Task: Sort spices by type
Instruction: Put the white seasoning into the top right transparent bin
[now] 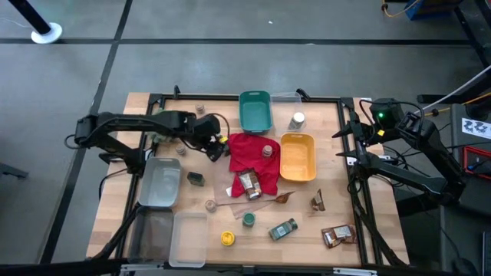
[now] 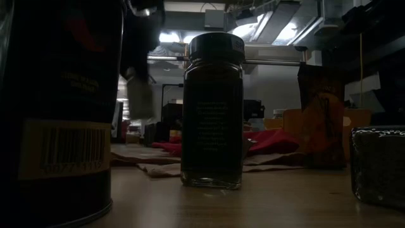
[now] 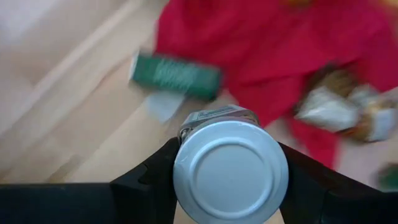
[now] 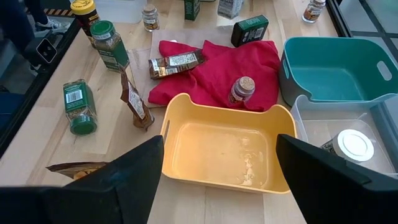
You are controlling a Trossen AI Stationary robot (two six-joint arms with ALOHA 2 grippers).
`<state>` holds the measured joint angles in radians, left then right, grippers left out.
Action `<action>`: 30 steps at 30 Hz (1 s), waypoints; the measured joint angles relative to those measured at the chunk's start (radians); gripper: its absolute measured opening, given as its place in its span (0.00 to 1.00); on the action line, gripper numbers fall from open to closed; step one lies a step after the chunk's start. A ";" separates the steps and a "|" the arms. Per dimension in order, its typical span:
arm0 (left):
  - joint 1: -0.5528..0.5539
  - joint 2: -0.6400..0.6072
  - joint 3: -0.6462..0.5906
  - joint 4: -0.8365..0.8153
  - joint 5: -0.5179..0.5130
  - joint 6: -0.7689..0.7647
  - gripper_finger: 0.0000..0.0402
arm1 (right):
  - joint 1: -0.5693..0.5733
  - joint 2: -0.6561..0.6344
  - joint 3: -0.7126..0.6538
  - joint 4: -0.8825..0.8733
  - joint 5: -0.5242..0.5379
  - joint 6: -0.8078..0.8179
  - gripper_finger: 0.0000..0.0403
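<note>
The left claw (image 3: pixel 231 180) pinched a white-lidded jar (image 3: pixel 231 168), whose body hid behind its lid (the cloth (image 3: pixel 261 50) lay blurred just beyond). The right claw (image 4: pixel 217 180) hung spread to the right of the yellow bin, beside the table's (image 1: pixel 337 184) edge.

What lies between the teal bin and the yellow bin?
In the right wrist view, a corner of the red cloth with a small cork-topped jar standing on it lies between teal bin and yellow bin.
</note>
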<state>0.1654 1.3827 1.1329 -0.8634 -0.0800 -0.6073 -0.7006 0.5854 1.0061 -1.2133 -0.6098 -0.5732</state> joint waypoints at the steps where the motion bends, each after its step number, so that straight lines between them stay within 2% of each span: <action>1: 0.000 0.000 0.018 0.013 0.000 0.015 0.47 | 0.000 0.000 0.000 0.000 0.000 0.000 0.77; 11: 0.062 0.019 0.059 0.489 -0.001 0.215 0.47 | 0.000 0.000 0.000 0.009 0.000 0.000 0.77; 16: 0.112 0.084 0.059 0.684 0.004 0.310 0.47 | 0.000 0.000 0.000 0.010 0.000 0.000 0.77; 20: 0.151 0.163 0.061 0.814 0.049 0.337 0.47 | 0.000 0.000 0.000 0.011 0.000 0.000 0.77; 24: 0.184 0.274 0.140 0.825 0.089 0.373 0.47 | 0.000 0.000 0.000 0.011 0.000 0.000 0.77; 30: 0.210 0.465 0.348 0.789 0.145 0.464 0.47 | 0.000 0.000 0.000 0.011 0.000 0.000 0.77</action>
<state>0.3757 1.8473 1.4809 -0.0740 0.0648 -0.1430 -0.7006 0.5854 1.0061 -1.2018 -0.6096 -0.5733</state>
